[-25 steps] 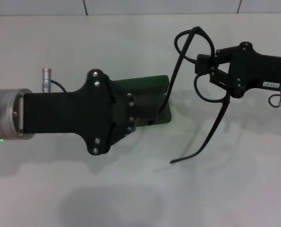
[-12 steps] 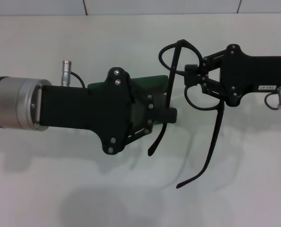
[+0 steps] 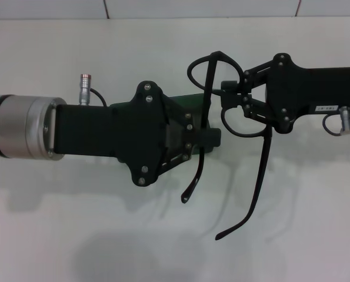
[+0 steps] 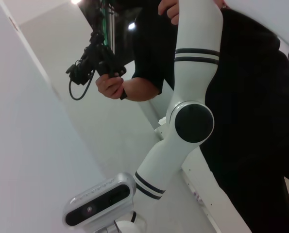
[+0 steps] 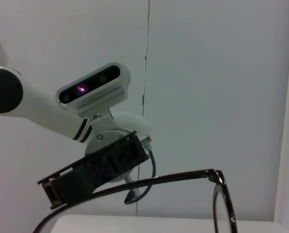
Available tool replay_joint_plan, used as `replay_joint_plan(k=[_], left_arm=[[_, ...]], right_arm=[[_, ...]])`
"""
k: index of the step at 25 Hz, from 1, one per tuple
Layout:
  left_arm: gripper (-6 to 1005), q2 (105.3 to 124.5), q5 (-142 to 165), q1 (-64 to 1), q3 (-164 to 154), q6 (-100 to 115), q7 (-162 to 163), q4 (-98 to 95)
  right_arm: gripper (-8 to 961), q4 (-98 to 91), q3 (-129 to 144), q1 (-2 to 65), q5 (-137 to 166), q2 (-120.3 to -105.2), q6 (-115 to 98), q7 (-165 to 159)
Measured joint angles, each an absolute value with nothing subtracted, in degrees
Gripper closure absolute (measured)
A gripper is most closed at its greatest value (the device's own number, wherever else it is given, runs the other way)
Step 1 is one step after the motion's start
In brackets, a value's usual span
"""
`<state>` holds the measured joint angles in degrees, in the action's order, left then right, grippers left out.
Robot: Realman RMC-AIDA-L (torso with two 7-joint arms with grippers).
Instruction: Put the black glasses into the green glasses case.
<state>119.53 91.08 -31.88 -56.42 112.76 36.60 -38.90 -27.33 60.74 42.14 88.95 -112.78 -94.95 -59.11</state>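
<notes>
Right tool point(image 3: 229, 100) pinches thin black glasses point(image 3: 233, 132) beside green case point(image 3: 189, 103).

Black glasses point(image 3: 222, 100) airborne, temples unfolded; green glasses case point(image 3: 189, 103) beneath, seemingly open.

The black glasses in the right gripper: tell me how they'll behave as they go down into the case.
The thin black plastic-framed glasses, pinched at the bridge by the right gripper, look light. Their long slim temple arms hang open and unsupported, so they will probably sway and could snag the dark green hard case or the left gripper high above it. The thin frame is probably fragile if forced.
</notes>
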Motion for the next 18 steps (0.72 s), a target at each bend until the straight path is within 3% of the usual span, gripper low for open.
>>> replay_joint_plan(k=[18], left_arm=[[999, 119.86, 89.53, -34.43, -57.88, 111.84, 36.08, -34.98]], right_arm=[[842, -27.34, 60.2, 42.39, 88.27, -114.2, -95.54, -59.06]])
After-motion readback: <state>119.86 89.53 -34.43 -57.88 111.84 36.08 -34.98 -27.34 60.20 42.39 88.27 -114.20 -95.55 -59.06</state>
